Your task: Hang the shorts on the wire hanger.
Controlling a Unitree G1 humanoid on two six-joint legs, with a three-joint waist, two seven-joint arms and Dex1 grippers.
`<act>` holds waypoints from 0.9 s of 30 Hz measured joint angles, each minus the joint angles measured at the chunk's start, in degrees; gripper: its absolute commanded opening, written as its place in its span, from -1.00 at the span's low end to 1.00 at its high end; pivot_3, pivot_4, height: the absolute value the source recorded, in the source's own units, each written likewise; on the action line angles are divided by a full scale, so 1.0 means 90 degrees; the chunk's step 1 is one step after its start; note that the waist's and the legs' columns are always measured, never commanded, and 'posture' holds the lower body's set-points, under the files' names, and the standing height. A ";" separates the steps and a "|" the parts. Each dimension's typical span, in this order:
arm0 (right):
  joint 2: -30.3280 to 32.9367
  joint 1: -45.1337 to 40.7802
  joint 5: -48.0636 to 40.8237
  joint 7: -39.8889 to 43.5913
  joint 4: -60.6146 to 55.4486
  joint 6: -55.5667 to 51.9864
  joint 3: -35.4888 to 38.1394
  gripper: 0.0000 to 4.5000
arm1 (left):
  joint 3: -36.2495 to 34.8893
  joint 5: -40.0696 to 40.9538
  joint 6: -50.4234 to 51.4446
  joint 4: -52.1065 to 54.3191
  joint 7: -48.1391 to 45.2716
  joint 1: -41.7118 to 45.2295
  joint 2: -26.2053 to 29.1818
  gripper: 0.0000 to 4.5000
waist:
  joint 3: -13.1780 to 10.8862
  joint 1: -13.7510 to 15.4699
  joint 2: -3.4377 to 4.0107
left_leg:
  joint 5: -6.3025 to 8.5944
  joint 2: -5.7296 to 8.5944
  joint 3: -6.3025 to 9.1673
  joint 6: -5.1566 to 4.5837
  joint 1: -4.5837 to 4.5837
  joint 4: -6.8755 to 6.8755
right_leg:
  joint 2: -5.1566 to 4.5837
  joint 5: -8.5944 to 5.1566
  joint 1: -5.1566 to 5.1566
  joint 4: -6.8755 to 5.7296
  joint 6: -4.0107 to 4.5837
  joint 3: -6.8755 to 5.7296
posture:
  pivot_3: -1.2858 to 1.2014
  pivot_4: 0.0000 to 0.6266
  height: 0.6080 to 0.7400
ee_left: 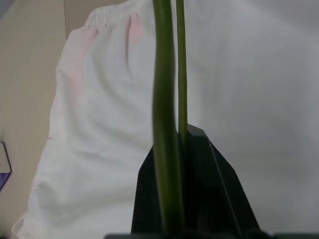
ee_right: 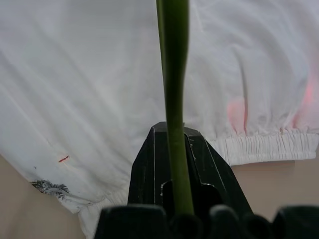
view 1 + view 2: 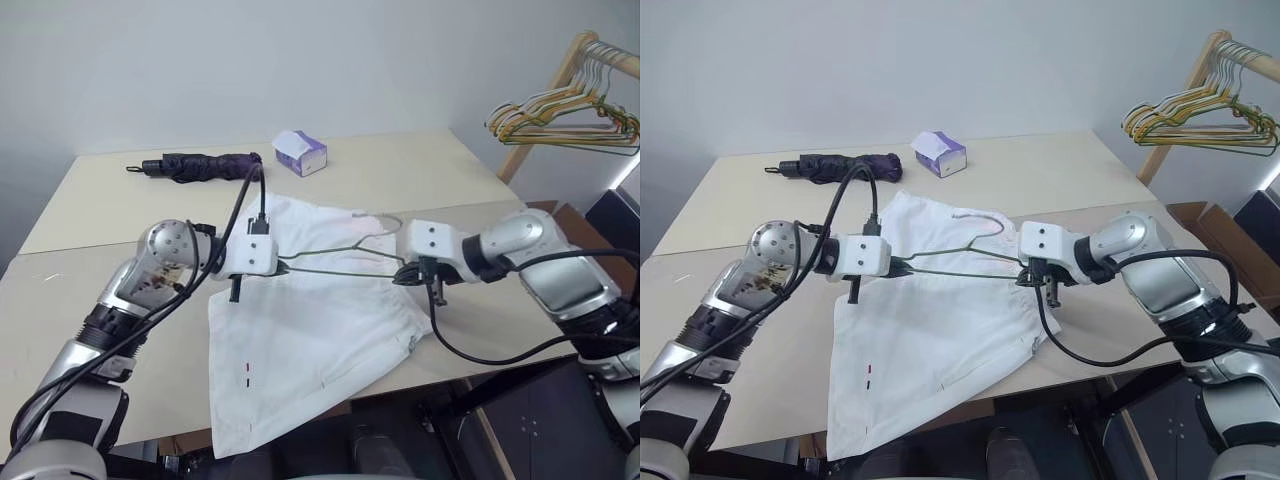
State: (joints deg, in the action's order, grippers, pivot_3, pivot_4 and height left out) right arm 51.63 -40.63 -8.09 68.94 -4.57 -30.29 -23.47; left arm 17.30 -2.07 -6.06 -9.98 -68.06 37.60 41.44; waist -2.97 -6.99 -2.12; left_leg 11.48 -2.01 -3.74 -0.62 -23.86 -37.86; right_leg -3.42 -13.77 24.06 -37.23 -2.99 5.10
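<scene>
shorts (image 3: 320, 340): spread flat on the table (image 3: 90, 320), near edge overhanging the front, waistband toward the right side.
left gripper (image 3: 281, 266): clamped on one end of the wire hanger (image 3: 340, 262); both wires pinched between the jaws.
right gripper (image 3: 402, 277): closed on the opposite end; single wire between the jaws.
wire hanger: held off the fabric, spanning across the shorts, hook toward the far side.
step advice: keep both grips firm and level; likely lower one corner toward a leg opening or the waistband, avoid snagging.
umbrella (image 3: 205, 165): far side, folded.
tissue box (image 3: 300, 153): far side; print not legible.
writing: none readable; small red and dark marks on the fabric only.
</scene>
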 measured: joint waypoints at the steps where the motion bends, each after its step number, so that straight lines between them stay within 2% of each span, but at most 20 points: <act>1: -0.0011 0.0085 -0.0011 -0.0013 -0.0062 -0.0068 0.0084 -1.00 | -0.0028 0.0016 -0.0041 -0.0011 -0.0005 -0.0016 -0.0021 -0.76 | 0.0000 0.0002 0.0000 | 0.0000 0.0000 0.0000 0.0000 0.0000 0.0000 | 0.0000 0.0000 -0.0001 0.0000 0.0000 -0.0001 | -0.04 -1.00 1.00; 5: -0.0001 0.0645 -0.0418 0.0014 -0.0344 -0.0289 0.0581 -1.00 | -0.0408 0.0814 -0.0126 -0.0253 -0.0295 -0.0089 -0.0257 -0.24 | 0.0000 0.0012 0.0000 | 0.0000 0.0000 0.0002 0.0000 -0.0002 -0.0001 | -0.0001 0.0000 -0.0002 0.0001 -0.0001 -0.0003 | -0.04 -0.98 1.00; 8: 0.0329 0.1482 -0.0897 0.0123 -0.0734 -0.0575 0.1200 -1.00 | -0.0840 0.1371 -0.0055 -0.0600 -0.0472 -0.0247 -0.0315 0.20 | 0.0000 0.0028 0.0000 | 0.0001 -0.0001 0.0004 0.0000 -0.0002 -0.0001 | -0.0001 -0.0001 -0.0004 0.0005 -0.0002 -0.0006 | -0.05 -0.94 1.00; 9: 0.0412 0.1639 -0.0973 0.0130 -0.0745 -0.0676 0.1296 -1.00 | -0.0941 0.1453 0.0004 -0.0681 -0.0490 -0.0296 -0.0293 0.29 | 0.0000 0.0024 0.0000 | 0.0000 0.0000 0.0004 0.0000 -0.0002 -0.0001 | -0.0001 -0.0001 -0.0005 0.0004 -0.0002 -0.0006 | -0.06 -0.93 1.00; 14: 0.0636 0.2939 -0.1548 -0.0148 -0.0731 -0.1651 0.2305 -1.00 | -0.1664 0.2292 0.1057 -0.0345 -0.0349 -0.0710 -0.0273 0.99 | -0.0001 -0.0019 -0.0001 | 0.0001 -0.0004 0.0004 0.0000 0.0005 -0.0002 | -0.0001 -0.0007 -0.0011 0.0006 -0.0015 -0.0004 | -0.06 -0.88 1.00; 18: 0.0587 0.3565 -0.1977 -0.0575 -0.0417 -0.2560 0.3097 -1.00 | -0.2265 0.3558 0.2457 0.0798 -0.0238 -0.1310 -0.0240 0.99 | -0.0001 -0.0030 -0.0001 | 0.0001 -0.0007 0.0009 0.0000 0.0008 -0.0002 | 0.0001 -0.0007 -0.0013 0.0003 -0.0014 0.0000 | -0.05 -0.86 1.00; 20: 0.0588 0.3782 -0.2190 -0.0665 -0.0117 -0.3043 0.3484 -1.00 | -0.2397 0.4278 0.3167 0.1426 -0.0510 -0.1617 0.0007 0.99 | -0.0003 -0.0020 0.0000 | 0.0001 -0.0006 0.0007 0.0000 0.0009 -0.0002 | 0.0001 -0.0010 -0.0015 0.0005 -0.0019 -0.0002 | -0.04 -0.83 1.00; 23: 0.0599 0.3918 -0.2452 -0.0609 0.0442 -0.3554 0.3710 -1.00 | -0.2553 0.4746 0.3592 0.1945 -0.0640 -0.1746 0.0136 0.99 | -0.0005 0.0003 0.0001 | 0.0002 -0.0004 0.0005 0.0000 0.0046 -0.0002 | 0.0001 -0.0033 -0.0056 0.0017 -0.0037 -0.0002 | -0.04 -0.80 1.00; 27: 0.0600 0.3660 -0.2504 -0.0592 0.1302 -0.3929 0.3646 -1.00 | -0.2550 0.4767 0.3622 0.2225 -0.0500 -0.1736 0.0077 0.99 | -0.0015 0.0012 0.0001 | 0.0007 -0.0001 0.0004 -0.0004 0.0096 0.0000 | -0.0002 -0.0054 -0.0113 0.0037 -0.0010 -0.0003 | -0.04 -0.78 1.00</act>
State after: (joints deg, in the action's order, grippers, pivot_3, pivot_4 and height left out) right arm 57.03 -7.68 -30.62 63.60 7.15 -65.65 9.34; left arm -5.65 40.83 26.53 10.04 -72.56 21.98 42.14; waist -3.10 -6.88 -2.11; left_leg 11.55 -2.02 -3.71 -0.66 -23.00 -37.86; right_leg -3.43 -14.25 23.04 -36.89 -3.08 5.07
